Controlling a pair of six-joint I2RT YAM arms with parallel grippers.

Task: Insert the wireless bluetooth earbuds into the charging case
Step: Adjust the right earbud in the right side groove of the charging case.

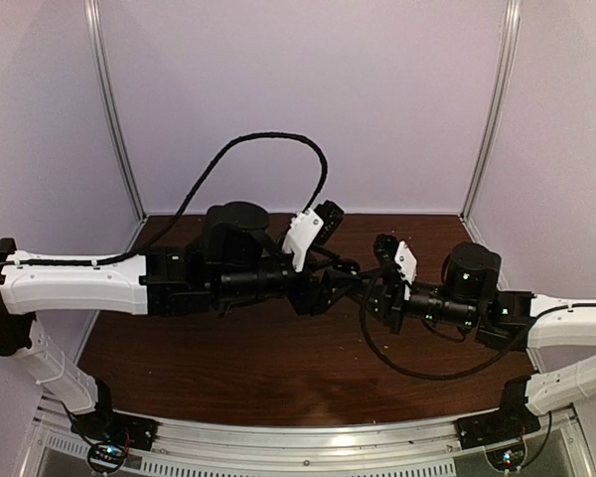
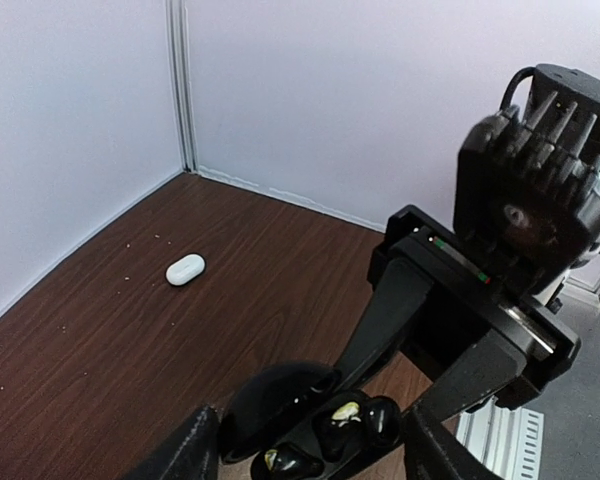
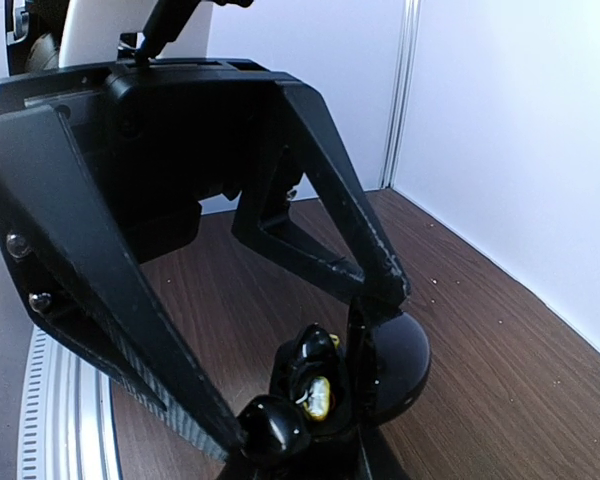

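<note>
charging case (image 2: 185, 269), glossy black shell (open), held up at the grippers

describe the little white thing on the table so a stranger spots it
Find the corner where the two pale walls meet the dark brown wooden table. A little out from it, the small white glossy oval pebble lies alone on the wood. It is white, unlike the glossy black open shell nearer the camera.

The charging case (image 2: 185, 269), a glossy black shell, was held up open at the grippers.
</note>
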